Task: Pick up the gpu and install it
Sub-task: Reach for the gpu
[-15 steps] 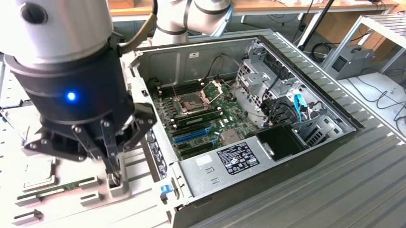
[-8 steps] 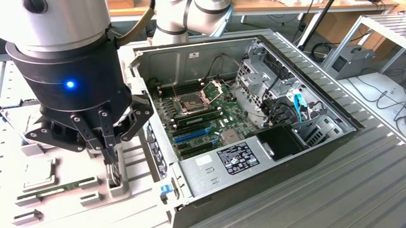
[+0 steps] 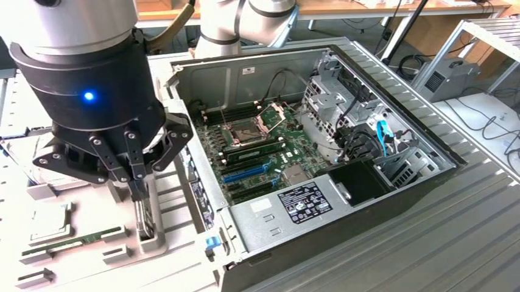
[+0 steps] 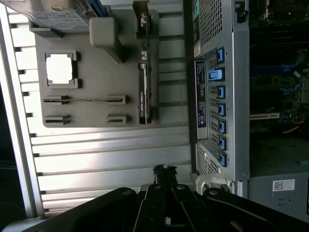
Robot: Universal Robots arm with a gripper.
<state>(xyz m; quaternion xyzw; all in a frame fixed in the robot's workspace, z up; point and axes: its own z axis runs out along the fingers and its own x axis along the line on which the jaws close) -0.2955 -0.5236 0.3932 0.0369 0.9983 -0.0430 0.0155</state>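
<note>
Gpu [image 3: 145, 220] just beneath closed jaws

arm [image 3: 81, 73]: wrist vertical, aimed straight down | hand [image 3: 136, 175]: fingers closed together

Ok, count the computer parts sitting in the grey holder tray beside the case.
4: the hard drive at one end, then the CPU, then the RAM stick, and the gpu standing on edge nearest the case. Others may be hidden.

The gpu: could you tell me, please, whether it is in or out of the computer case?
Out: the gpu stands on edge in the grey parts tray beside the computer case.
</note>
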